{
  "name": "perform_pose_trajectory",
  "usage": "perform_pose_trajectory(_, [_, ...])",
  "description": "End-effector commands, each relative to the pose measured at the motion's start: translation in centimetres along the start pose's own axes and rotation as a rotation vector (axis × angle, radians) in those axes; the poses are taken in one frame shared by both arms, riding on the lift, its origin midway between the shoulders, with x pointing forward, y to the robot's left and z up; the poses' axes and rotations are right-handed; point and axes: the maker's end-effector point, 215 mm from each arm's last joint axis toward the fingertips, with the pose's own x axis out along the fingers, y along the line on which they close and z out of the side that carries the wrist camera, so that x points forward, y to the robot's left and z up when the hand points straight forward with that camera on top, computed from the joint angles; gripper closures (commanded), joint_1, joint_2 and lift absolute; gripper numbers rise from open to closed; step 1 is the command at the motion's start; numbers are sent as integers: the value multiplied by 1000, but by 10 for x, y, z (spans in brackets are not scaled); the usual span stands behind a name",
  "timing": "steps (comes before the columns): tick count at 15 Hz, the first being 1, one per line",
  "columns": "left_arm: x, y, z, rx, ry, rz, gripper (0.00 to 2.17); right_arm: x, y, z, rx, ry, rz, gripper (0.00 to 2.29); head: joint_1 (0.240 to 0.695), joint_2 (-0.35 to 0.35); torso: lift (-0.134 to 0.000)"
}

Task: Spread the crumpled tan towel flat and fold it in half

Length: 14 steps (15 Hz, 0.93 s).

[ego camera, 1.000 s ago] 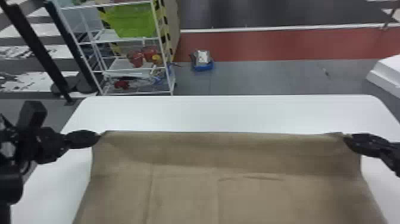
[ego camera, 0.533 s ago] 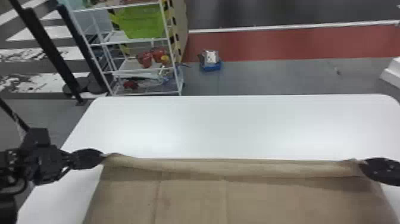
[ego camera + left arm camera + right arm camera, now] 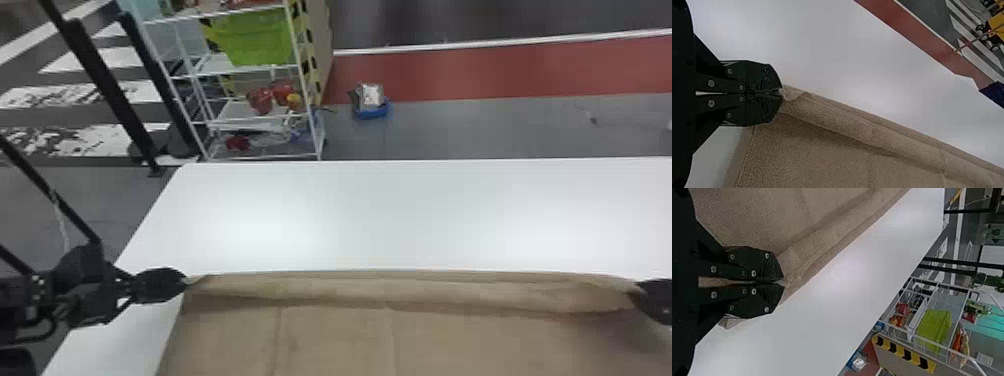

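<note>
Here we are: left hand [image 3: 782, 93] at eight o'clock, right hand [image 3: 784, 282] at four, each pinching a far corner of the towel [image 3: 330, 340], six o'clock on the surface [image 3: 400, 215], likely so I fold evenly.

Left gripper [image 3: 183, 283] closed; right gripper [image 3: 642, 296] likewise; well apart

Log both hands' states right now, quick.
Left hand: closed on the towel's far left corner.
Right hand: closed on the towel's far edge, near its right end.
</note>
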Motion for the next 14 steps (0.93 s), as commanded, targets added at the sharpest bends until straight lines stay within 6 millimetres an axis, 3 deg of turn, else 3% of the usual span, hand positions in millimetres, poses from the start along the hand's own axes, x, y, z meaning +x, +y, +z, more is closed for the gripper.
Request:
perform_pose_trajectory(1, [-11, -12, 1, 26, -6, -1, 1436, -17, 4, -2, -30, -7, 18, 1389, 695, 205, -123])
perform_pose_trajectory(5, [-43, -26, 0, 42, -26, 25, 1436, -48, 16, -17, -60, -6, 67, 1389, 695, 203, -123])
perform_pose_trajectory(8, [-38, -51, -6, 60, -19, -18, 1436, -39, 33, -36, -112, 25, 108, 1389, 695, 200, -123])
perform_pose_trajectory(12, [-25, -68, -14, 118, 17, -57, 1436, -29, 46, -32, -125, 19, 139, 1389, 695, 208, -123])
perform_pose_trajectory(14, [-33, -69, -14, 182, 24, -48, 1436, -39, 35, -25, -135, 8, 107, 1389, 695, 219, -123])
